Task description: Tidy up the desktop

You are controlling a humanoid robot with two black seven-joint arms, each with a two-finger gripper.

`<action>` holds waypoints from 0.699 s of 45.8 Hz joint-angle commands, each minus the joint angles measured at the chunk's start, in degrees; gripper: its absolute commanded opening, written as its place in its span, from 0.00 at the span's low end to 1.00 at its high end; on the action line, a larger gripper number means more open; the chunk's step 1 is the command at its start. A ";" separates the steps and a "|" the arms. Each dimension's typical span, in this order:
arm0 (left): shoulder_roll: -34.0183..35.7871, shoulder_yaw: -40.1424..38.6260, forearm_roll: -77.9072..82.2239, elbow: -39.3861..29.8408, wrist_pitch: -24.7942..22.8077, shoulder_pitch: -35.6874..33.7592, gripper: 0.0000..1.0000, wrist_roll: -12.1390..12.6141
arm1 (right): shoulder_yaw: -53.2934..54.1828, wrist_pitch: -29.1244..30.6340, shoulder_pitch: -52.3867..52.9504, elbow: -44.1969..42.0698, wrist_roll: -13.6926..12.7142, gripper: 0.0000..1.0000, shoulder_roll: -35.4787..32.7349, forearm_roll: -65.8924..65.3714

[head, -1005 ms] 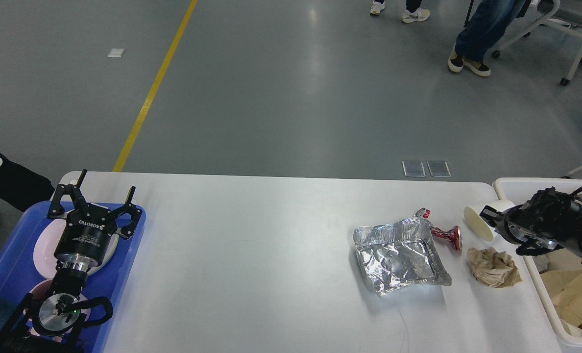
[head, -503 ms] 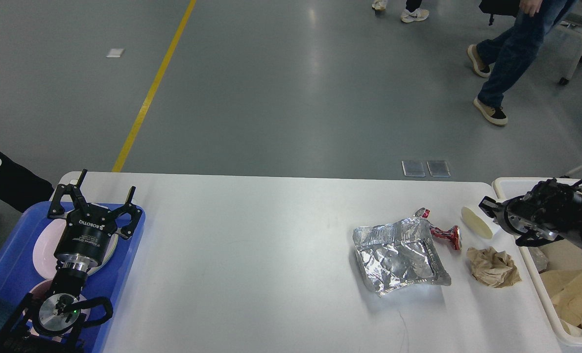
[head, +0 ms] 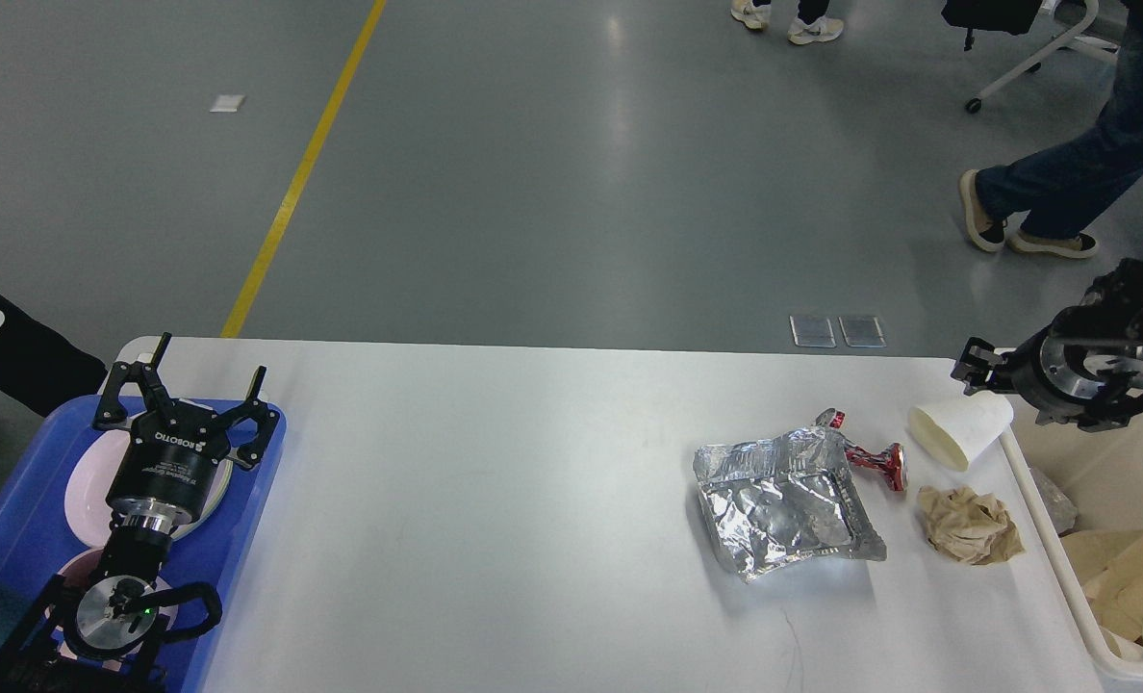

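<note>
Seen from the robot's head, the large white rectangular desk [head: 495, 500] with rounded corners fills the lower half of the view, standing on a grey floor marked by a yellow line [head: 297, 183]. At its left end sits a blue plastic tray [head: 13, 539] holding pale round plates [head: 86, 491]; above the tray hangs the left gripper [head: 179, 377], its black fingers [head: 110, 390] spread wide and holding nothing. Toward the right end lie a crumpled silver foil container [head: 783, 505], a crushed red drinks can [head: 875, 460] touching its far corner, a wad of brown paper [head: 968, 525] just beside the foil, and a white paper cup [head: 961, 430] tipped on its side near the edge. The right gripper [head: 977, 366] reaches in from the right, close above the cup's base; it is seen small and dark, so whether its fingers are parted cannot be told. Just off the right edge stands a deep white plastic bin [head: 1062, 568] holding beige scraps.
</note>
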 commanded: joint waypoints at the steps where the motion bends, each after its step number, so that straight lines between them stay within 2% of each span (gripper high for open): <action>1: 0.08 0.00 0.00 0.00 0.00 0.08 0.96 0.00 | -4.03 11.10 10.82 6.50 -0.02 1.00 1.20 0.01; 7: -0.01 0.00 0.00 0.00 0.00 0.00 0.96 0.00 | -5.09 22.35 19.70 10.37 -0.11 1.00 2.78 0.01; 14: -0.01 0.00 0.00 0.00 0.00 0.09 0.96 0.09 | -6.76 30.00 31.29 17.13 -0.11 1.00 5.24 0.09; 24: 0.08 0.00 0.00 0.00 0.00 0.09 0.96 0.00 | -6.41 36.42 44.32 25.48 -0.29 1.00 5.77 0.01; 32: 0.08 0.00 -0.09 0.08 0.00 0.08 0.96 0.00 | -6.14 37.13 47.31 26.98 -0.29 1.00 5.86 0.01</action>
